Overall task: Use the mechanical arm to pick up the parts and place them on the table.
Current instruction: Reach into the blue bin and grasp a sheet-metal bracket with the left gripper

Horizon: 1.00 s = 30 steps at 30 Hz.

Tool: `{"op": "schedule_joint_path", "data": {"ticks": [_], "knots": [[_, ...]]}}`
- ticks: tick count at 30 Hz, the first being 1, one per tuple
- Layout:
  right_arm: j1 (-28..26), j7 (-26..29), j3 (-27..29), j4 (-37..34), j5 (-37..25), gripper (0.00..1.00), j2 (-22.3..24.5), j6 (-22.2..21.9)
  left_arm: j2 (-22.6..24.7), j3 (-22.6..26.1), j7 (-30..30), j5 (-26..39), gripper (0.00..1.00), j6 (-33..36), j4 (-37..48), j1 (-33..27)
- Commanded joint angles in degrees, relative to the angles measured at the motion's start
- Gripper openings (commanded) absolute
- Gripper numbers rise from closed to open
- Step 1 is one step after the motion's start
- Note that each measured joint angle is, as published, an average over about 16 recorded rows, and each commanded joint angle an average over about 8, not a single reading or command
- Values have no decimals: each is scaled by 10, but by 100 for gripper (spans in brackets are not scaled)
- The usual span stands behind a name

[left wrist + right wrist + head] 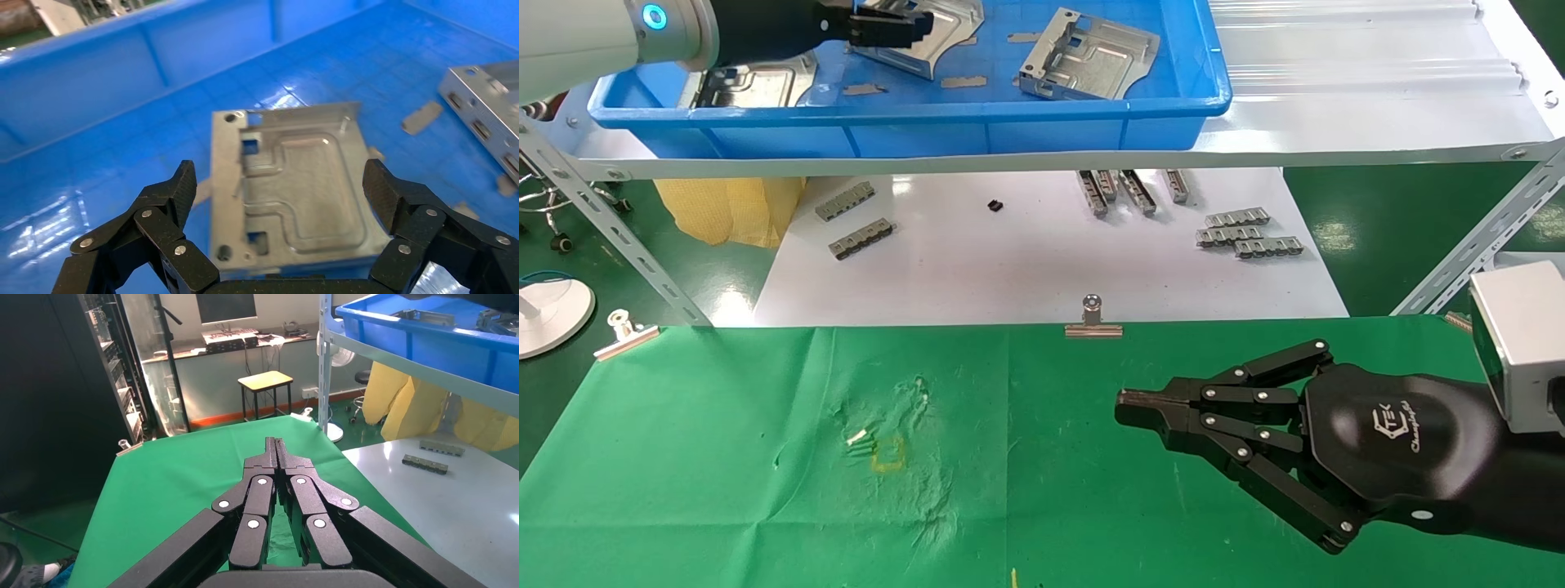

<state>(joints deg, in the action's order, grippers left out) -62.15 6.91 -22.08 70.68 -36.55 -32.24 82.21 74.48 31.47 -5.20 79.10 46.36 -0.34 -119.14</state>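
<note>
My left gripper (891,28) is inside the blue tray, open, its fingers (174,190) straddling a silver stamped part (294,184). One finger stands a little clear of the part's edge and the other is at its opposite edge. That part (952,24) lies under the gripper in the head view. A second part (1091,57) lies to the right in the tray and shows in the left wrist view (483,110). A third (756,82) lies at the tray's left. My right gripper (1128,406) is shut and empty, well above the green table (723,425), as the right wrist view (275,443) shows.
The blue tray (1042,122) sits on a metal shelf above a white sheet (1009,261) with grey ridged bars (1238,233). Thin grey strips (964,82) lie in the tray. Metal clips (1093,318) hold the cloth's far edge. A yellow mark (888,461) is on the cloth.
</note>
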Motion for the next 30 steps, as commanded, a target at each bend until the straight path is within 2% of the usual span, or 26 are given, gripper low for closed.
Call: {"op": "schedule_joint_path", "data": {"ticks": [1, 2, 3, 30], "knots": [[0, 0, 0, 0, 0, 82, 0, 0, 4, 1, -6, 2, 0, -8, 6, -2], [0, 0, 0, 0, 0, 93, 0, 0, 4, 1, -8, 2, 0, -11, 6, -2], [0, 0, 0, 0, 0, 100, 0, 0, 5, 1, -9, 2, 0, -14, 7, -2], [0, 0, 0, 0, 0, 100, 0, 0, 7, 9, -23, 13, 0, -44, 5, 9]]}}
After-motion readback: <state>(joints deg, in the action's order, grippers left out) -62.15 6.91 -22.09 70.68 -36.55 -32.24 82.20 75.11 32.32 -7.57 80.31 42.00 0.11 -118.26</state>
